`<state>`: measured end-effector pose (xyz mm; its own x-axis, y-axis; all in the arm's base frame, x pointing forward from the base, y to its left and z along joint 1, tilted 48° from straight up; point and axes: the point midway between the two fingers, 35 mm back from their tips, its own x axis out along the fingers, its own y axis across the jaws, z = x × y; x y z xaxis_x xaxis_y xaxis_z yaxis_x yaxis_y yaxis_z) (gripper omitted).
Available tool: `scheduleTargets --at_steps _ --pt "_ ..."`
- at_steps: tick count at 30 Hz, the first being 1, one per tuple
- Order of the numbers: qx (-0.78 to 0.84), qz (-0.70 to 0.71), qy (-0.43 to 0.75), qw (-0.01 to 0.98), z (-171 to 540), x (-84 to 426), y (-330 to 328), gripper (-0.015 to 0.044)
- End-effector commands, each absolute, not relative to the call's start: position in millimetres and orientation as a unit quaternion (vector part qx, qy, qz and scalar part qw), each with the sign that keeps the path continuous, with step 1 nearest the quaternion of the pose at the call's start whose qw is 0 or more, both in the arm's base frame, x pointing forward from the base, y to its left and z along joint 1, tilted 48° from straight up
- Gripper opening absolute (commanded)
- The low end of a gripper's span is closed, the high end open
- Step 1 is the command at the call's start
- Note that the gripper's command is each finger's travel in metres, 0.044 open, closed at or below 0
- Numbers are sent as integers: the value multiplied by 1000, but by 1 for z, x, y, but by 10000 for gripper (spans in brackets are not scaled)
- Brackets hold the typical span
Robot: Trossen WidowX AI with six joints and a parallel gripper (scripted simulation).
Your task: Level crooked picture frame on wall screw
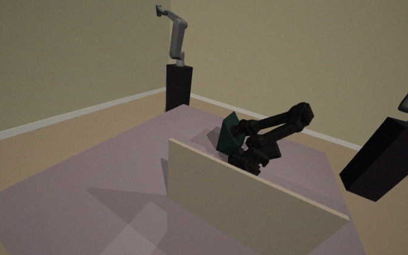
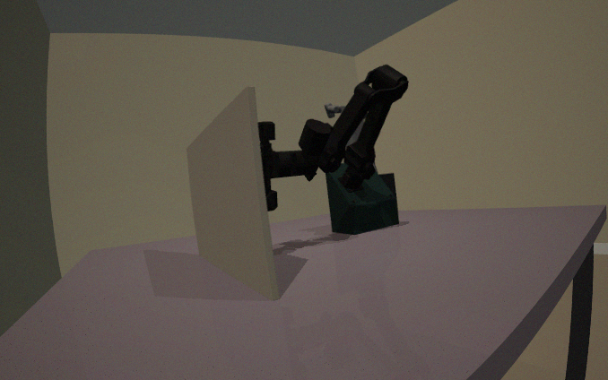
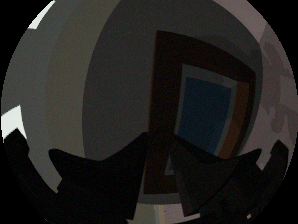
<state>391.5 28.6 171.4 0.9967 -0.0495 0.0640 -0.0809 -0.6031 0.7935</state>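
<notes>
The picture frame shows only in the wrist view, right of the middle: a dark brown border around a pale inner edge and a blue picture, with an orange-brown strip along the right. My gripper is shut on the frame's border, on the side nearest the image middle, with one dark finger on each side of it. In the top and exterior views the wall panel hides the frame and the fingertips. The screw and the notched strip are not visible. With the slanted, distorted wrist view I cannot tell how level the frame is.
The upright wall panel stands on the pinkish table. The arm's green base is on the frame's side of the panel. Grey arms on dark pedestals stand beyond the table.
</notes>
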Motion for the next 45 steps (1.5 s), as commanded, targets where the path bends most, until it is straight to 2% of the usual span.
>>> scheduleTargets --at_steps 1,45 --pt "896 19 -40 442 175 391 26 0" --pt "896 19 -40 442 178 391 23 0"
